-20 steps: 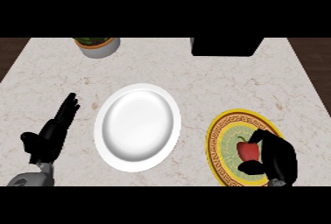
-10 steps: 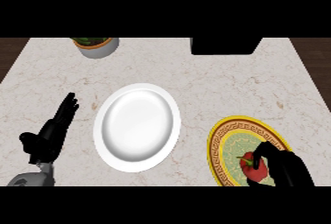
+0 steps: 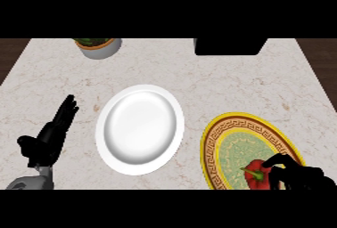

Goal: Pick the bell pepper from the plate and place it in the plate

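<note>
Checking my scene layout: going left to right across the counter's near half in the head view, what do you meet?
From the left: left hand → white plate → patterned yellow plate → right hand, curled round the bell pepper.

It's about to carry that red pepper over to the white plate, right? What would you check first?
1. Grip: right hand curled round the bell pepper: ok.
2. Pepper lifted off the patterned plate: cannot tell.
3. Room on the white plate: ok.
4. Strip of counter between the plates free: ok.
5. Open left hand left of the white plate, out of the way: ok.
</note>
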